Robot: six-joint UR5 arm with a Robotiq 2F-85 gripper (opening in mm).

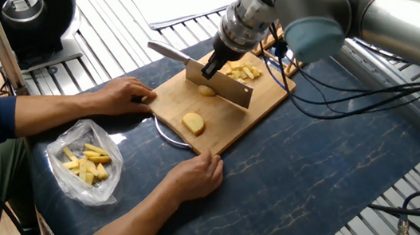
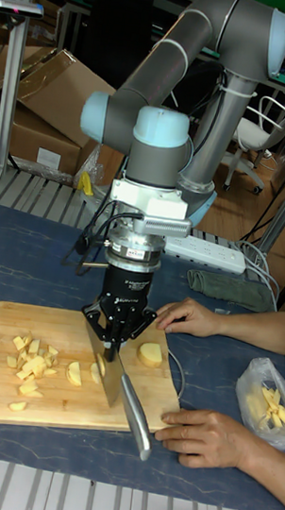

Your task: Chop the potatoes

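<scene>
So: black two-finger gripper [image 2: 116,330] is clamped on a steel cleaver-style knife [image 1: 219,86], blade over a pale yellow potato chunk [image 1: 207,91] mid-way along the wooden cutting board [image 1: 264,100]. Cut pieces [image 1: 241,71] are piled at the far end; a bigger rounded half [image 1: 192,123] waits nearer the person's hands [image 1: 196,174] (both steadying the board's edge). Suggest a straight vertical press, blade square, clear of fingers. Blade hides the chunk's contact line; can't tell if it's through.
</scene>
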